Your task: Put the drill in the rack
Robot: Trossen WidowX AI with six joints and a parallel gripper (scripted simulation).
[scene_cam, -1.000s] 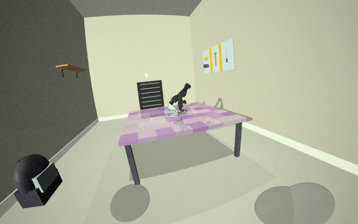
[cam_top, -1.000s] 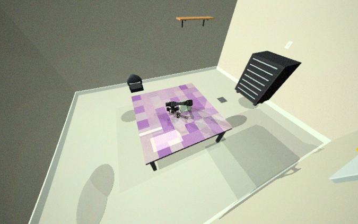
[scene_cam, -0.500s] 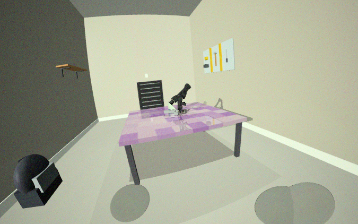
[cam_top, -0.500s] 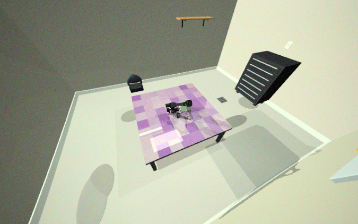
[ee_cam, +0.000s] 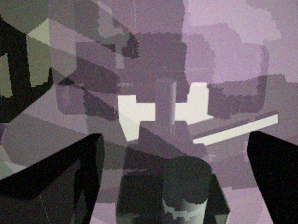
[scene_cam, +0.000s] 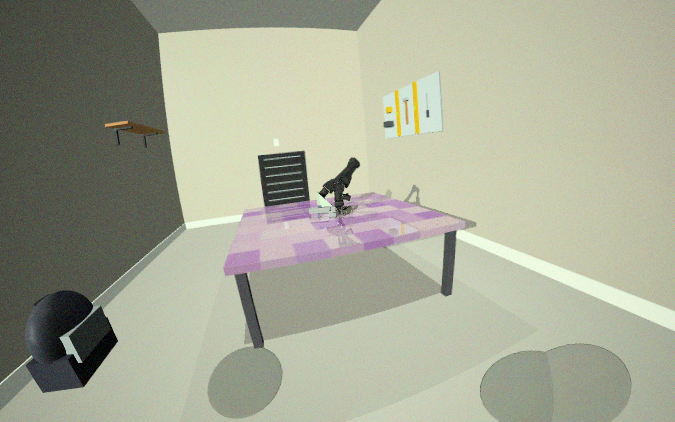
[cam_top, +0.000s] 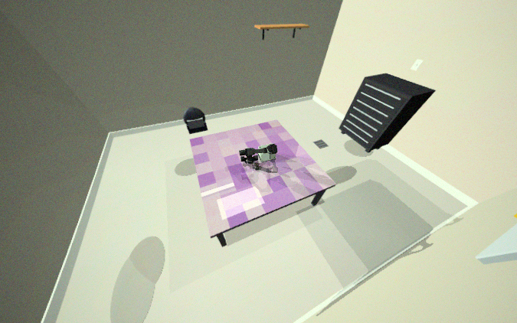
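An upright round cylinder (ee_cam: 187, 181), which looks like the drill, stands at a dark block (ee_cam: 134, 196) in the wrist view. Its top is dark in shadow and its lower side is pale. My gripper (ee_cam: 178, 143) is open, with one fingertip far to each side of the cylinder and a gap on both sides. In the exterior view the gripper points down close above the table (scene_cam: 313, 250). The key and the rack cannot be told apart from the small parts, shadows and reflections around the arm.
The black arm (cam_top: 258, 151) (scene_cam: 349, 170) rises from a pale base part on the purple checked table (cam_top: 285, 195). A white strip (ee_cam: 240, 129) lies beyond the block. A black drawer cabinet (cam_top: 372, 108) (scene_cam: 284, 178) stands off the table.
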